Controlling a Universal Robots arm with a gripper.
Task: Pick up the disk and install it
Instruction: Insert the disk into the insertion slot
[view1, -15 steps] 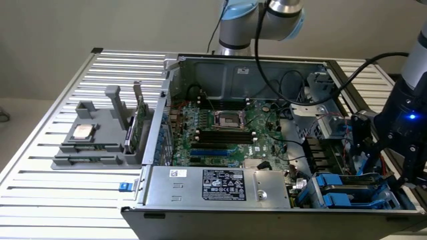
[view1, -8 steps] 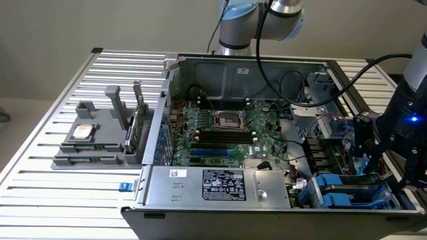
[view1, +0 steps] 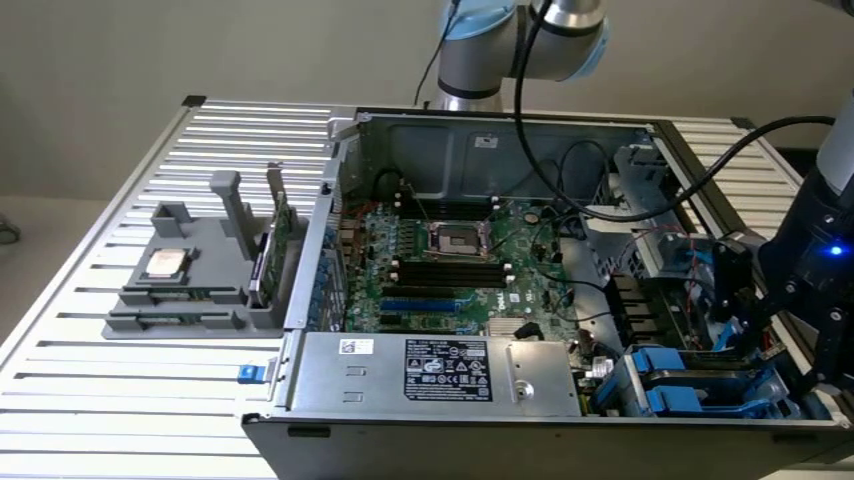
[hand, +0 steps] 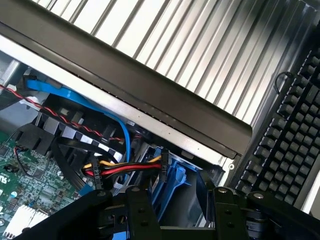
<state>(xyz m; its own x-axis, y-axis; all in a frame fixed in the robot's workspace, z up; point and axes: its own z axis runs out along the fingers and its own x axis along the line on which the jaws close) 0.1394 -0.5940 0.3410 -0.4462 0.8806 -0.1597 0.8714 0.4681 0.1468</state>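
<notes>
The disk (hand: 172, 182) shows its bright blue carrier frame between my two black fingers (hand: 137, 212) in the wrist view. My gripper (hand: 180, 202) is open. The disk sits in the drive bay at the corner of the open computer case (hand: 150, 87). In the exterior view my gripper (view1: 737, 300) is low inside the case at the exterior view's right. A strip of the disk's blue carrier (view1: 729, 335) shows in the bay. The drive's metal body is hidden.
A red, yellow and black power cable (hand: 125, 169) and a blue data cable (hand: 121, 131) cross just beside the bay. Two more blue carriers (view1: 681, 385) sit in bays nearby. A keyboard (hand: 295, 130) lies outside the case. A grey fixture (view1: 174, 290) stands on the slatted table.
</notes>
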